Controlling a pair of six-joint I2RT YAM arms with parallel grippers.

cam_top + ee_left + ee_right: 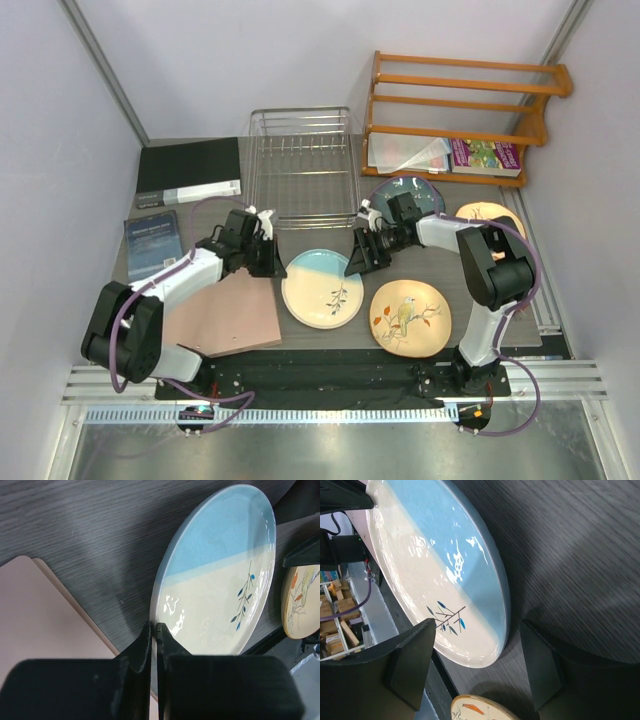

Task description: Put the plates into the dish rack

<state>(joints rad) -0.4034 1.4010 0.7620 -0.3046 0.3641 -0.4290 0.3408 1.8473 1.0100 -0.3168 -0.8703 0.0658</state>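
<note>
Cream-and-blue plate [215,580] rim between left fingers [142,650]

Orange shelf [555,80], black binder [188,168], blue book [152,243], pink board [225,315].

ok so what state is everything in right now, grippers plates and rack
left gripper: shut on the rim of the cream-and-blue plate
right gripper: open, astride that plate's opposite rim
cream-and-blue plate: face up on the table, not racked
bird plate: flat on the table, untouched
teal plate: flat, partly under the right arm
orange plate: flat, partly hidden
dish rack: no plates in it
</note>
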